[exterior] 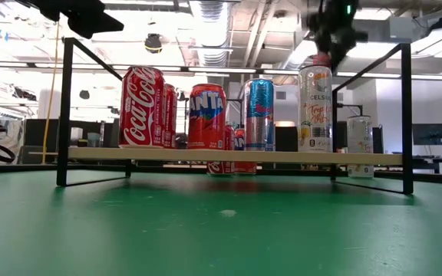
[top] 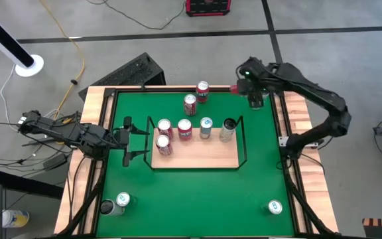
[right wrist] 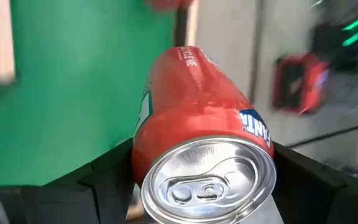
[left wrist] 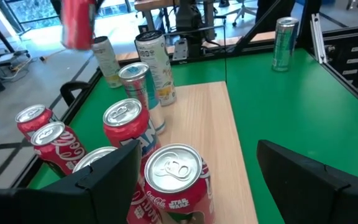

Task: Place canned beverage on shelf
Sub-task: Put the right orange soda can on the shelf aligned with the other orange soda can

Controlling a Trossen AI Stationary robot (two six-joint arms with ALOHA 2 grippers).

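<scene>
The shelf, a light-wood board with black wire rails, stands mid-table on its wire ends and carries two Coca-Cola cans, a Fanta can, a blue can and a tall pale can. My right gripper is over the table's far right corner, above shelf height, shut on a red Fanta can, which also shows in the left wrist view. My left gripper is open at the shelf's left end, its fingers short of the nearest Coca-Cola can. My right gripper pinches the Fanta can by its side wall just below the top rim, one finger on either side. The fingers come from above, slanting down. The can hangs below them, lifted clear of table and shelf, its silver top toward the wrist.
Two red cans stand on the green table behind the shelf. A pale can and a dark can stand at the near left, a green can at the near right. The board's right front part is bare.
</scene>
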